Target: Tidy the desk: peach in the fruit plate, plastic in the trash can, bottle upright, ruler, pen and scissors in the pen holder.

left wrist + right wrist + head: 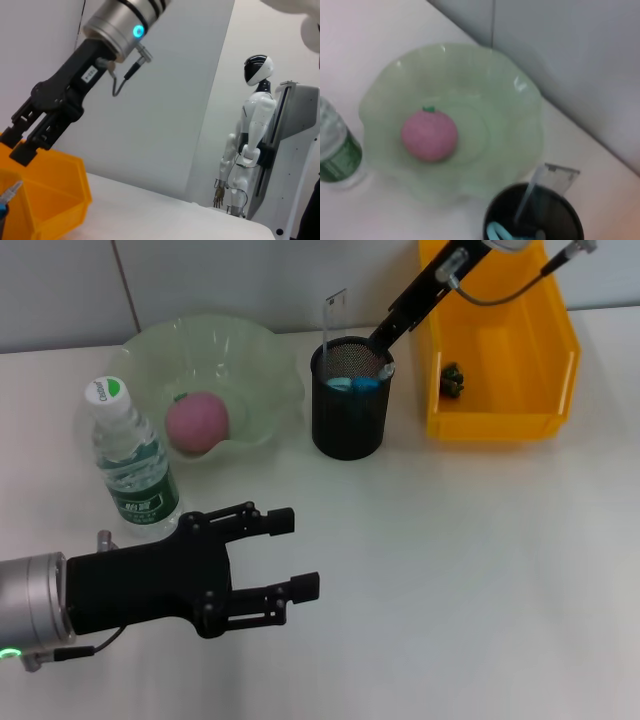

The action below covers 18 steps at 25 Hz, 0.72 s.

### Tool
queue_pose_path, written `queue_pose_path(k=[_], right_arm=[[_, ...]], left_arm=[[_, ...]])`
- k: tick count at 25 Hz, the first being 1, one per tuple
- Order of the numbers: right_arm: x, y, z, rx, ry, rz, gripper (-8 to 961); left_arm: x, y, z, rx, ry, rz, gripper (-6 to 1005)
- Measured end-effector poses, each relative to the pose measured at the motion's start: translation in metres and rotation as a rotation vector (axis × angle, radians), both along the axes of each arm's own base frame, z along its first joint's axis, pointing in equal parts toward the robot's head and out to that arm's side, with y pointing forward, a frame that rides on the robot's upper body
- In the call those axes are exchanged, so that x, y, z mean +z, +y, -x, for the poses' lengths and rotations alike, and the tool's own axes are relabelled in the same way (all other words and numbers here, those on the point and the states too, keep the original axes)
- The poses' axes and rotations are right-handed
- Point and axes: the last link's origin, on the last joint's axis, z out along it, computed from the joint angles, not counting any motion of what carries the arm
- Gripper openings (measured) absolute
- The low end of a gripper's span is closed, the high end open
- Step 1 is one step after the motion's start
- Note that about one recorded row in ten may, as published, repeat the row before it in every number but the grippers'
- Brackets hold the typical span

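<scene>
Left gripper (pixel 300 555) hovering low over the near left part of the white desk (pixel 470 570), fingers spread wide, nothing between them. Right gripper (pixel 383 350) reaching down from the far right to the rim of the black mesh pen holder (pixel 348 415), fingertips just above its opening; seen from the left wrist camera (pixel 20 142), fingers close together with only a narrow gap, cannot tell whether anything is pinched. Pen holder standing upright toward the far edge, near the middle, holding a clear ruler (pixel 333 315) that sticks up above the rim, plus blue scissor handles (pixel 352 383) just inside. Pale green fruit plate (pixel 268 360) just left of the holder, nearly touching it, with the pink peach (pixel 197 421) resting inside toward its near left side. Water bottle (pixel 133 460) standing upright with white cap on, at the near left rim of the plate, close to the desk's left edge. Yellow bin (pixel 500 350) at the far right, just beside the holder, with a small dark crumpled item (pixel 452 380) lying on its floor. White humanoid robot (pixel 250 135) standing beyond the desk against the wall, visible only from the left wrist camera.
</scene>
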Motion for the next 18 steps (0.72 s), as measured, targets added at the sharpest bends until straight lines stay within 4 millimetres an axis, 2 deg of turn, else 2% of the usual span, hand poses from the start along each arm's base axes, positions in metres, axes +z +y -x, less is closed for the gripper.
queue_pose_path(k=[2, 5, 8, 13, 18], right_arm=[[0.003, -0.01, 0.002, 0.048, 0.039, -0.007, 651], [0.01, -0.027, 0.001, 0.118, 0.121, -0.014, 651], [0.02, -0.047, -0.008, 0.174, 0.247, -0.017, 651], [0.033, -0.082, -0.033, 0.285, 0.485, -0.009, 652], [0.027, -0.118, -0.071, 0.343, 0.635, 0.049, 652]], left_arm=[[0.001, 0.001, 0.0, 0.001, 0.001, -0.002, 788], [0.002, 0.002, 0.001, 0.004, 0.003, -0.007, 788], [0.005, 0.002, 0.003, 0.007, 0.009, -0.011, 788], [0.009, 0.004, 0.009, 0.013, 0.027, -0.023, 789], [0.013, 0.005, 0.014, 0.002, 0.044, -0.04, 789]])
